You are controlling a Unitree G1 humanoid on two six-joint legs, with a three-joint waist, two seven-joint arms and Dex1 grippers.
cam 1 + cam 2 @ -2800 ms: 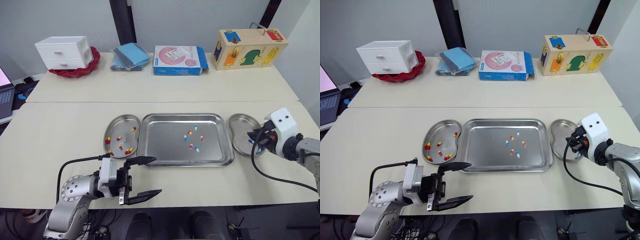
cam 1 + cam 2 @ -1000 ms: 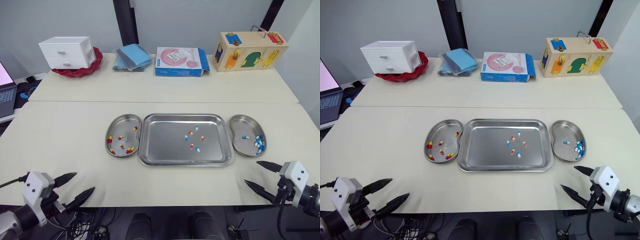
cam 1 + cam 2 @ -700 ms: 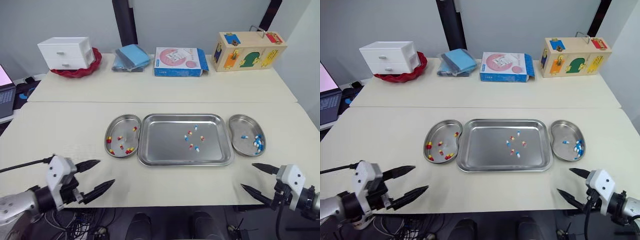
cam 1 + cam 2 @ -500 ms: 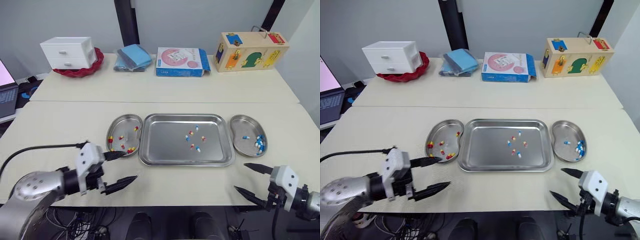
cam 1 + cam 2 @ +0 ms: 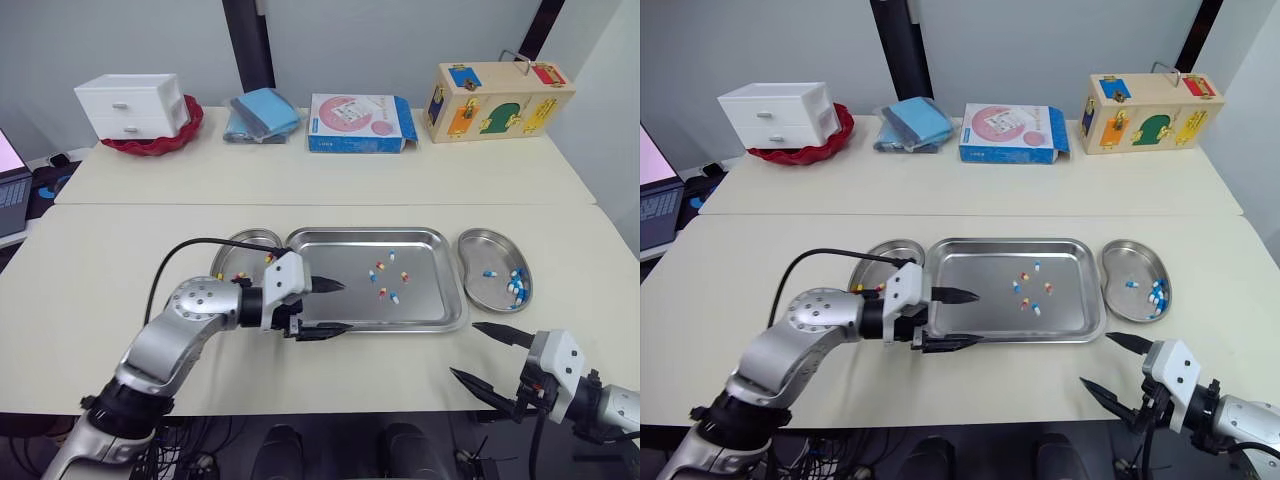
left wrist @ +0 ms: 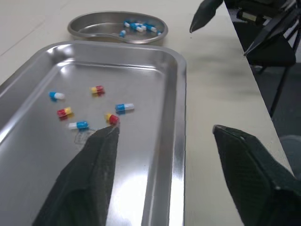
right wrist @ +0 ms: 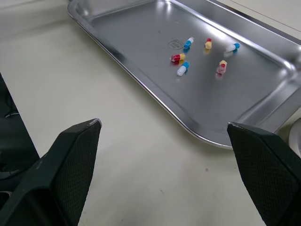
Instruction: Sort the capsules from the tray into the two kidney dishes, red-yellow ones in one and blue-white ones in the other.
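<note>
— Our tools?
— Both spread: left tool (image 5: 345,305) over the tray's (image 5: 330,260) front-left corner, right tool (image 5: 463,348) at the bench's front edge.
— Risk?
— Mid-tray capsules (image 5: 380,266) cluster; we could pinch two colours together.

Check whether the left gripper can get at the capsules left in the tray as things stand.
Probably yes. The left gripper is open and over the tray, pointing at the six loose capsules with only bare metal between. One finger hangs by the near rim, so it may need shifting inward.
</note>
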